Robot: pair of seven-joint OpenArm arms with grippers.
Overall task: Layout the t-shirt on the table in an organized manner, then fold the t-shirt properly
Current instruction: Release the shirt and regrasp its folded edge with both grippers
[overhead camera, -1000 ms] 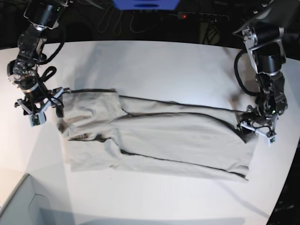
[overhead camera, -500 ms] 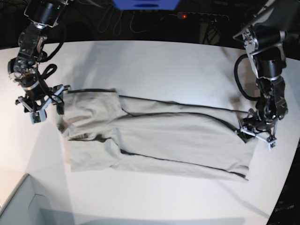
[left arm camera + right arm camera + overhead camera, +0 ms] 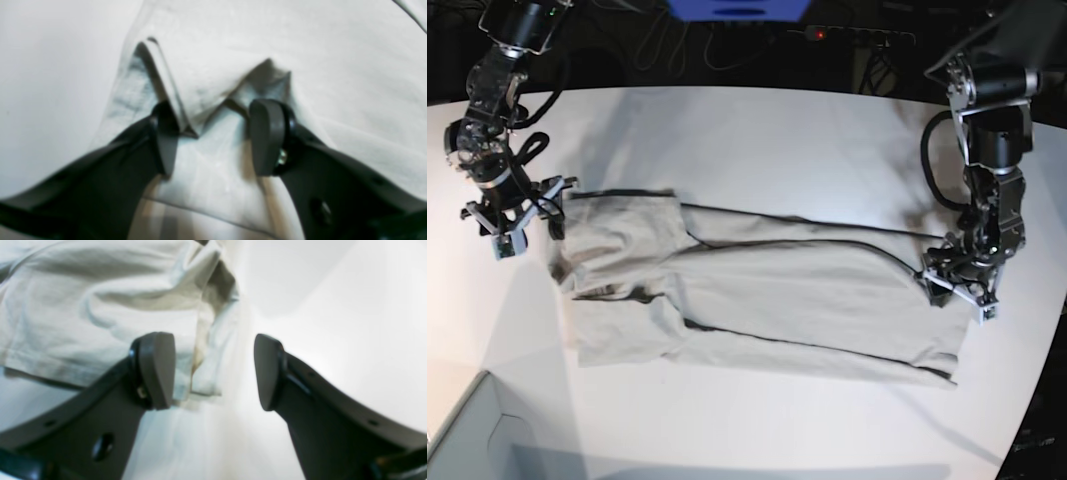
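Observation:
The light grey-beige t-shirt (image 3: 757, 300) lies as a long folded band across the white table (image 3: 777, 140). My left gripper (image 3: 955, 288) presses down on its right end. In the left wrist view this gripper (image 3: 210, 133) is open, and its fingers (image 3: 267, 136) straddle a raised fold of the t-shirt (image 3: 233, 40). My right gripper (image 3: 527, 218) hangs at the shirt's upper left corner. In the right wrist view it (image 3: 213, 370) is open, with the t-shirt's (image 3: 83, 306) edge beside one finger (image 3: 156, 370) and bare table (image 3: 333, 306) between the fingers.
A pale grey box corner (image 3: 467, 440) sits at the bottom left. Behind the table are a blue object (image 3: 737, 8), a power strip (image 3: 847, 35) and cables. The table's curved edge runs close to the left arm on the right side.
My left gripper has slid leftward onto the shirt's right end and its jaws have narrowed. My right gripper has stayed almost still beside the left corner.

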